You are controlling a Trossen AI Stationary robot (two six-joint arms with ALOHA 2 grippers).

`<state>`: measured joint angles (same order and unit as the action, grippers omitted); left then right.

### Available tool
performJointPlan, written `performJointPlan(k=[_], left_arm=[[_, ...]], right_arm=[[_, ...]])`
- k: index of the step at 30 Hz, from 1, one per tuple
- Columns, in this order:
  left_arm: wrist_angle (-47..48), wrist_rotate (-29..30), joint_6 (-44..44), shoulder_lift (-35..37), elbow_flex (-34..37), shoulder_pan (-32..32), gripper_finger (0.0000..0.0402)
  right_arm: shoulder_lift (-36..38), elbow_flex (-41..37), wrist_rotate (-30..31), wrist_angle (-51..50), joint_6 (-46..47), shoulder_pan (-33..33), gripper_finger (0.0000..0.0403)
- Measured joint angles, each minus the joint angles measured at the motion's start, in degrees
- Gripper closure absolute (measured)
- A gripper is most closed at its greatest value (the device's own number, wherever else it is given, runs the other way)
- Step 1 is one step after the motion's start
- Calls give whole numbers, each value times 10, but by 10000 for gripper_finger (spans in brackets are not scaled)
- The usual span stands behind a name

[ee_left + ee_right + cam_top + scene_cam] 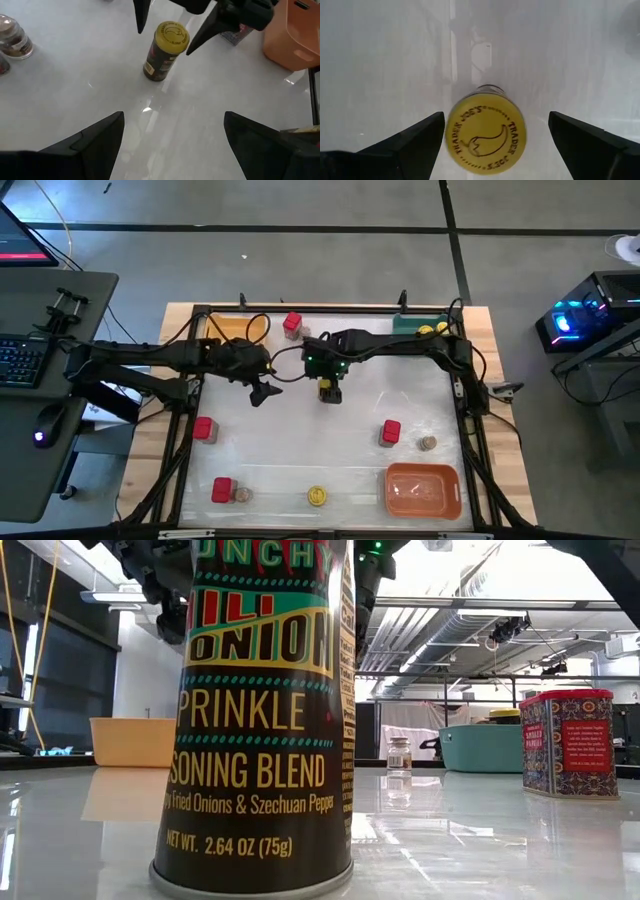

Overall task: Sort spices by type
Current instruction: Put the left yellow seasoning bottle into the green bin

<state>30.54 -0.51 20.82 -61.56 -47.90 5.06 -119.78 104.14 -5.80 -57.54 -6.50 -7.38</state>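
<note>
Glossy white table point(300, 450), grey floor point(300, 270) around; both arms' fingers spread, empty.

We see a glossy white surface point(300, 450). The jar point(485, 132) under the right pincer point(490, 150) has a yellow lid printed with a dark chilli outline, and its dark label point(260, 710) carries yellow lettering with teal and red bands. Both pincers are black. The boxy tin point(567, 743) is red with blue patterned sides. One tray point(424, 490) is orange, another point(132, 742) yellow, a third point(482, 748) teal.
</note>
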Motion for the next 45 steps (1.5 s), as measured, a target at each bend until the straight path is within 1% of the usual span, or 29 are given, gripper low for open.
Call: performJointPlan(k=[6, 10, 13, 17, 20, 22, 23, 25, 27, 30, 32, 35, 39, 43, 45], left_arm=[[0, 27, -1, 0, 0, 0, 74], [-2, 30, -12, 0, 0, 0, 74], [-2, 41, -15, 0, 0, 0, 74], [-4, 44, -21, 0, 0, 0, 74], [-4, 36, -25, 2, 0, 0, 74], [-2, 7, -33, 13, -1, 1, 74], [3, -8, -35, 21, -5, 1, 74], [18, -18, -35, 44, -16, 0, 74], [31, -12, -35, 74, -28, 0, 74], [32, 25, -35, 127, -33, 0, 74], [29, 53, -35, 160, -33, 0, 74], [27, 63, -42, 190, -33, 2, 74], [24, 61, -64, 198, -33, 3, 74], [26, 52, -101, 179, -32, 3, 74], [25, 50, -116, 167, -32, 3, 74]], right_arm=[[-15, 0, 6, 4, 19, 0, 50], [-29, 0, 14, 1, 40, 0, 50], [-34, 0, 15, -1, 46, 0, 57], [-34, 0, 15, 3, 50, 0, 96], [-34, 0, 15, 1, 55, 0, 146], [-34, 0, 18, -1, 54, 0, 185], [-33, 0, 18, -3, 50, 0, 196], [-26, 0, 19, -10, 50, -1, 196], [-3, 0, 25, -16, 47, -5, 196], [55, 0, 38, -33, 64, -12, 196], [96, 1, 70, -50, 79, -17, 196], [149, 1, 127, -82, 114, -27, 196], [198, 1, 164, -144, 175, -59, 196], [209, 1, 194, -191, 214, -101, 196], [209, 1, 195, -216, 221, -130, 196]])
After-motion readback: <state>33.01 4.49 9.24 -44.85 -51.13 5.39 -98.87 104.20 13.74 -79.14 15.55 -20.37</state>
